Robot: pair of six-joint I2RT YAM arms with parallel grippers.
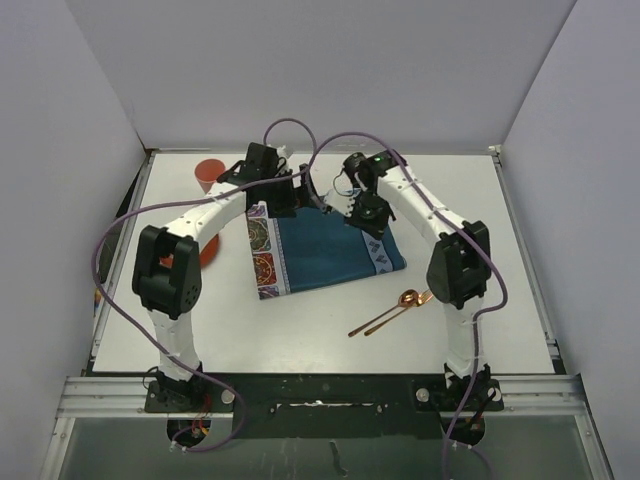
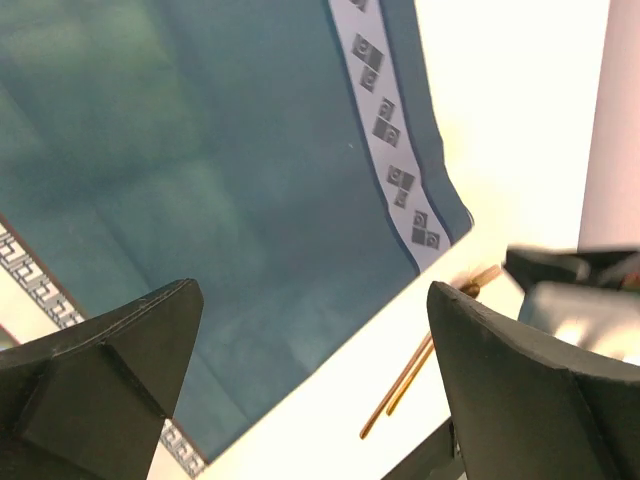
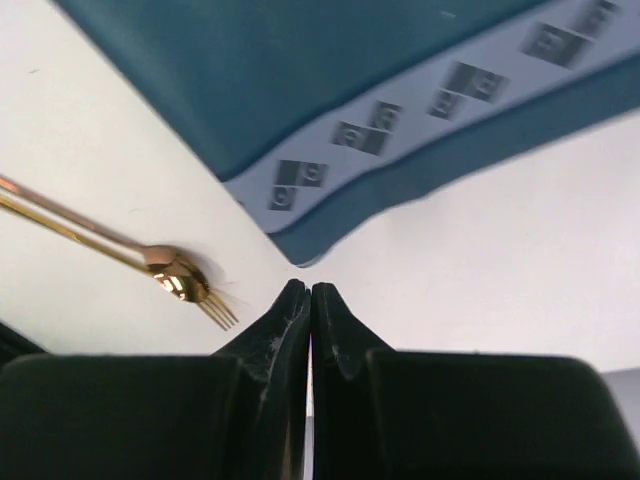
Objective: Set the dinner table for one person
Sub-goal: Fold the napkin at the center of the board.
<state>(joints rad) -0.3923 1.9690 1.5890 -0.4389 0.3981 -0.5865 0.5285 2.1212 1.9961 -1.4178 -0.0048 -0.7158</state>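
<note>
right claw [image 3: 308, 292]: both black fingers pressed flat together, no gap, nothing visible between them. tips sit just off a corner of the teal placemat [image 3: 330, 90]. can't tell if they touch cloth or the white counter [image 3: 480, 270]. left of the tips is a gold fork [image 3: 205, 300], tines clear. a second gold handle runs alongside it, head hard to make out, and both handles are cut off at the frame edge.

left claw [image 2: 312, 300]: spread wide, holding nothing, mid-cloth of the placemat in the gap. fingers are blurred and cropped by the frame, height over the cloth unreadable. counter is blown out to plain white in this view. two thin gold handles show past the cloth edge, their heads lost behind the right-hand finger.

top view only:
- both claws are dark lumps over the far half of the placemat, jaw state unreadable
- second handle reads as a spoon [image 1: 408, 298], lying with the fork on bare counter just right of the cloth
- orange cup [image 1: 208, 175] at the far left
- orange plate [image 1: 207, 250], mostly hidden under the left arm [image 1: 200, 225]

counter fills the floor from the arm bases to the back wall. placemat lies skewed near its middle.
</note>
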